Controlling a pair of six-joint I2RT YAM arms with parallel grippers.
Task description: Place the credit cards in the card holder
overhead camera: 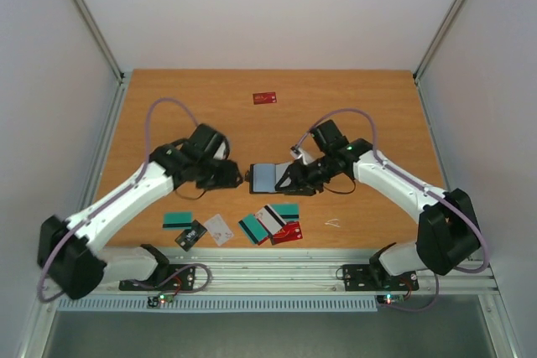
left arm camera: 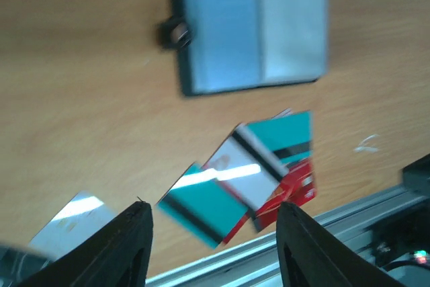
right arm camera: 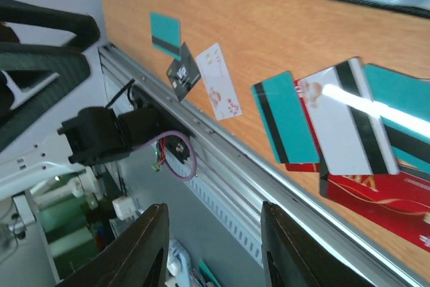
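Top external view: the open card holder (overhead camera: 267,177) lies on the bench (overhead camera: 361,115) between the empty, parted left claw (left arm camera: 213,214) and right claw (right arm camera: 213,210); the thin, stiff, probably slippery credit cards (overhead camera: 270,225) lie flat near the front edge and look easiest to pinch by a raised overlapping edge.

Left arm (overhead camera: 117,207) and right arm (overhead camera: 394,179): white shells set between black joint housings. A lilac cable (overhead camera: 164,106) loops above each forearm. The black bases (overhead camera: 168,277) carry small red and green lights (overhead camera: 159,299). The fingers (left arm camera: 124,250) are matte black, blunt-tipped wedges.
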